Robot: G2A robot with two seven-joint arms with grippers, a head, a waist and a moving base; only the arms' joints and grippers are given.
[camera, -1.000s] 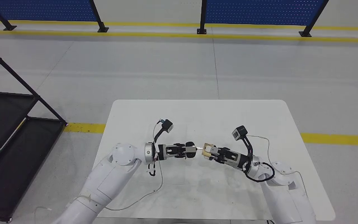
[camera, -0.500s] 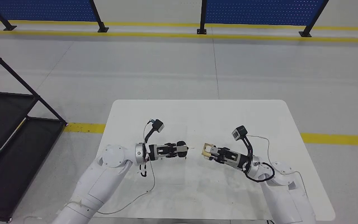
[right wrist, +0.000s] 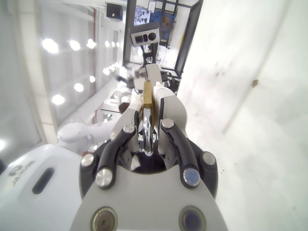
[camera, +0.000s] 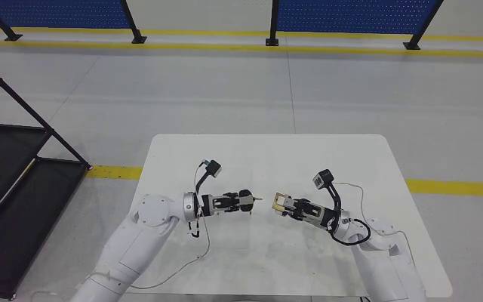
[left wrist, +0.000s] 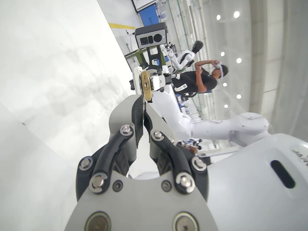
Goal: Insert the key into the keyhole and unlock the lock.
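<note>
Above the white table [camera: 339, 158] the right gripper [camera: 290, 205] is closed on the brass lock [right wrist: 147, 94] (its keyhole [left wrist: 145, 85] is turned toward the left gripper [camera: 247, 201]), held in the air so that the key [left wrist: 144, 105] can meet it straight. The left gripper pinches the key, tip near the keyhole but, I judge, not yet inside.

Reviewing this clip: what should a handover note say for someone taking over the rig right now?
Left gripper: shut on the key, blade pointing at the padlock.
Right gripper: shut on the brass padlock, keyhole end facing the key.
Both are held over the white table, with a gap between key tip and lock.
Done: both picked up and roughly lined up.
Left: close the gap, insert the key, turn to unlock.
</note>
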